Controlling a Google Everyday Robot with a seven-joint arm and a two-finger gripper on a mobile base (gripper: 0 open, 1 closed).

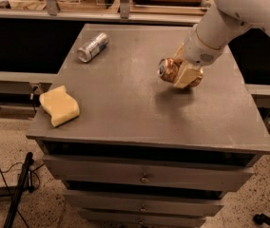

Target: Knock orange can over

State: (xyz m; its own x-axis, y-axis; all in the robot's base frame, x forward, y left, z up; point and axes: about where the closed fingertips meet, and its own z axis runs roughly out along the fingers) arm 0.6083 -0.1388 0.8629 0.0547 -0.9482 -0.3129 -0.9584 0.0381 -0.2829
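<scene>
The orange can [169, 69] is tipped on its side, silver top facing left, held a little above the grey tabletop [125, 108] at the right of centre. My gripper [185, 70] comes in from the upper right on a white arm and is opening, its tan fingers [186, 75] around the can's body. The far end of the can shows past the fingers.
A silver-grey can [92, 47] lies on its side at the table's back left. A yellow sponge [59, 105] lies near the front left edge. The table has drawers below. Shelving and a rail run behind it.
</scene>
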